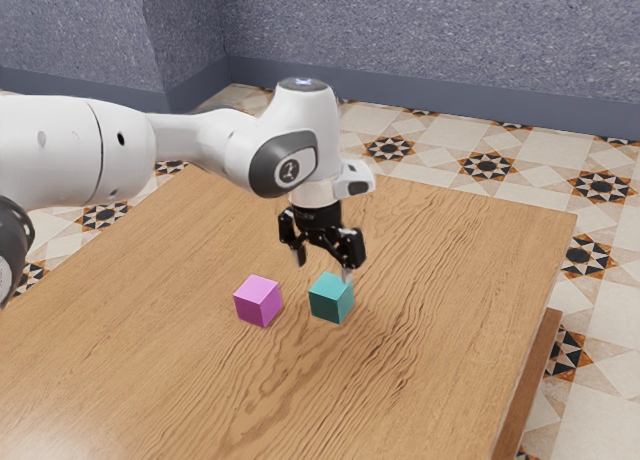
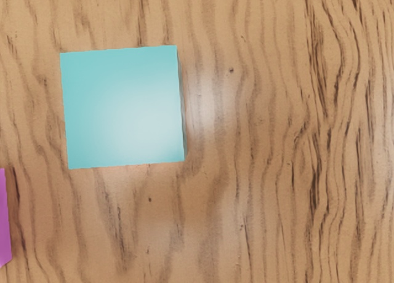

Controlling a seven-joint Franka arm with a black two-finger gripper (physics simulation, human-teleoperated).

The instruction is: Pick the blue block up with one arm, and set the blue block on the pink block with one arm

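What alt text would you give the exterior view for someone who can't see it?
A white robot arm hangs its open black jaws just over a blue-green block on a wooden table. A pink block sits apart from it, toward the exterior view's left.

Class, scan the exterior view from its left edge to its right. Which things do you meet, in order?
Robot arm → pink block → blue block → table's right edge.
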